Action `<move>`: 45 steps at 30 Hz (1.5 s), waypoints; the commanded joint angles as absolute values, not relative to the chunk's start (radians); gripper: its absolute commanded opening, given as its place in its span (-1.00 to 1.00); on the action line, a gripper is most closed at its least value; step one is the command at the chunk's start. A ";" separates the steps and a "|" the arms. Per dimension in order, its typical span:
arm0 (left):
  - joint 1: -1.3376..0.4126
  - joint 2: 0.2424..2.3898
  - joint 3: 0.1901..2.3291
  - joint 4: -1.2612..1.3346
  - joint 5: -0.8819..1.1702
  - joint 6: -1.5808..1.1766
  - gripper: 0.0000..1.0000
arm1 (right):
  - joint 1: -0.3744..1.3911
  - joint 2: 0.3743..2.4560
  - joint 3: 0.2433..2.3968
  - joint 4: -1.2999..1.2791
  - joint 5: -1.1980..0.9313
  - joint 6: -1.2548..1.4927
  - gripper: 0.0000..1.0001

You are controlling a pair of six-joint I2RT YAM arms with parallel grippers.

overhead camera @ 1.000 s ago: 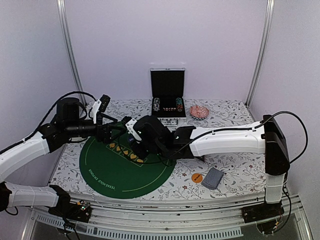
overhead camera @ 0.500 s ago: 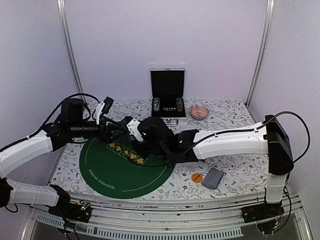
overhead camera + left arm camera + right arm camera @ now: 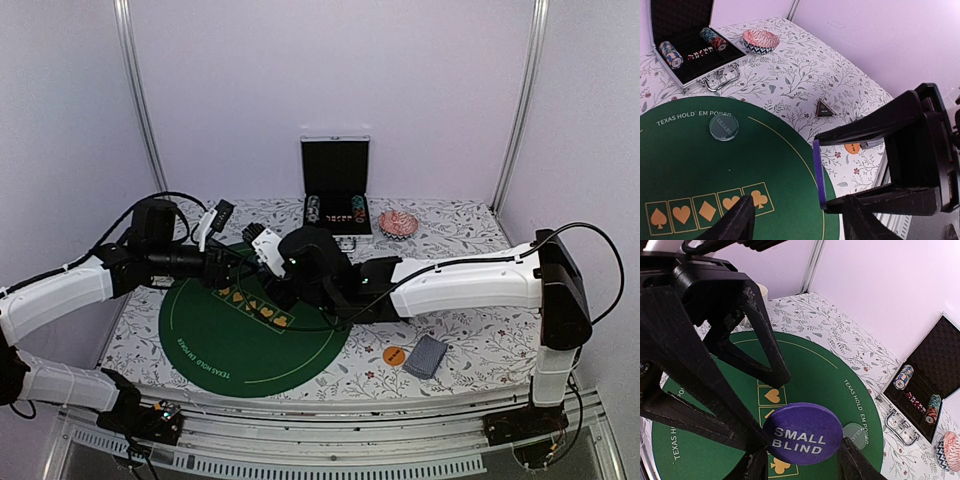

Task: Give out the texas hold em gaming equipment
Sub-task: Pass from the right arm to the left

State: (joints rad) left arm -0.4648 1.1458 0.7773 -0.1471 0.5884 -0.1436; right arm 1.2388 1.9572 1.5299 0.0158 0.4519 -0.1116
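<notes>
My right gripper (image 3: 800, 462) is shut on a dark purple disc (image 3: 802, 437) marked SMALL BLIND and holds it above the green felt mat (image 3: 230, 345). My left gripper (image 3: 797, 222) is open. The disc shows edge-on (image 3: 816, 172) just ahead of it, between its spread fingers (image 3: 735, 220). In the top view both grippers, left (image 3: 243, 264) and right (image 3: 268, 278), meet over the mat's far part. A clear disc (image 3: 723, 127) lies on the mat. An orange disc (image 3: 394, 355) and a grey-blue card deck (image 3: 428, 356) lie right of the mat. A black triangular marker (image 3: 824, 108) lies on the cloth.
An open black case (image 3: 336, 210) with chip stacks stands at the back, with a patterned bowl (image 3: 398, 223) to its right. A pale mug (image 3: 761, 290) shows behind the left arm. White frame posts stand at the back corners.
My left arm has reached further right, towards the right gripper. The right gripper has shifted slightly towards the back with the purple disc still in it. The two grippers are now closer together.
</notes>
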 commanded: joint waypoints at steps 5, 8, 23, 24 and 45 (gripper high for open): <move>-0.459 1.135 0.797 -0.132 0.632 -0.153 0.04 | 1.256 1.924 1.541 0.049 0.434 -0.134 -0.44; -0.459 1.134 0.795 -0.128 0.643 -0.153 -0.21 | 1.259 1.927 1.545 0.048 0.432 -0.139 -0.44; -0.460 1.120 0.775 -0.100 0.743 -0.156 -1.00 | 1.258 1.923 1.537 0.049 0.461 -0.147 -0.44; -0.460 1.117 0.775 -0.101 0.737 -0.155 -1.00 | 1.258 1.920 1.531 0.048 0.464 -0.146 -0.43; -0.380 1.138 0.795 -0.147 0.498 -0.195 -1.00 | 1.000 1.428 1.097 0.015 0.194 0.205 0.68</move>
State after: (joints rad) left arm -0.4080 1.1233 0.7750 -0.1440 0.5354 -0.1661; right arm 1.0618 1.5124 1.1683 0.0166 0.3485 0.0753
